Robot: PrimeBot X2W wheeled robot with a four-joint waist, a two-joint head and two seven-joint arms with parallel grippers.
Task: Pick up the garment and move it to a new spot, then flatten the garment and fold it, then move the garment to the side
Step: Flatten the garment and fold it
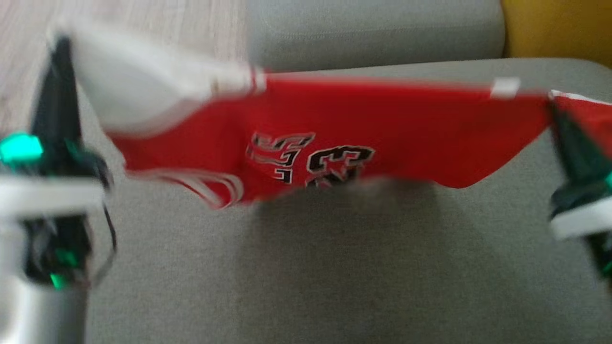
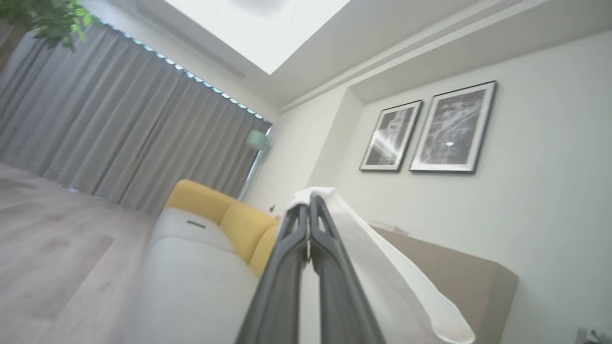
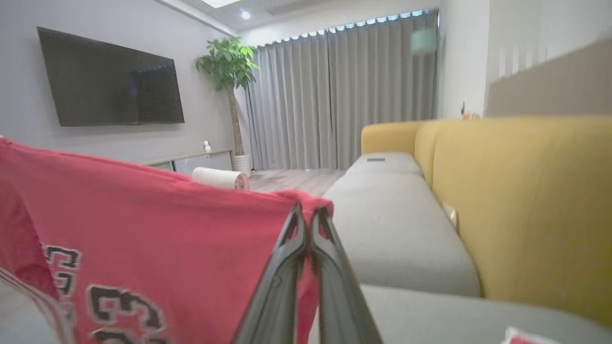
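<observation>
Grey sofa seat [image 1: 334,267] below; garment [image 1: 382,129] hangs stretched over it, long axis 9-to-3 o'clock. Left gripper [image 1: 60,48] pinches the 9 o'clock end, right gripper [image 1: 554,107] the 3 o'clock end.

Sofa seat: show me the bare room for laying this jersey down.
Free: the wide grey seat cushion nearer than the red jersey, between the left fingers and right fingers. Also the far grey cushion, bordered by the yellow cushion and wood floor. Crowded: the middle band, where the jersey spans both fingers.
</observation>
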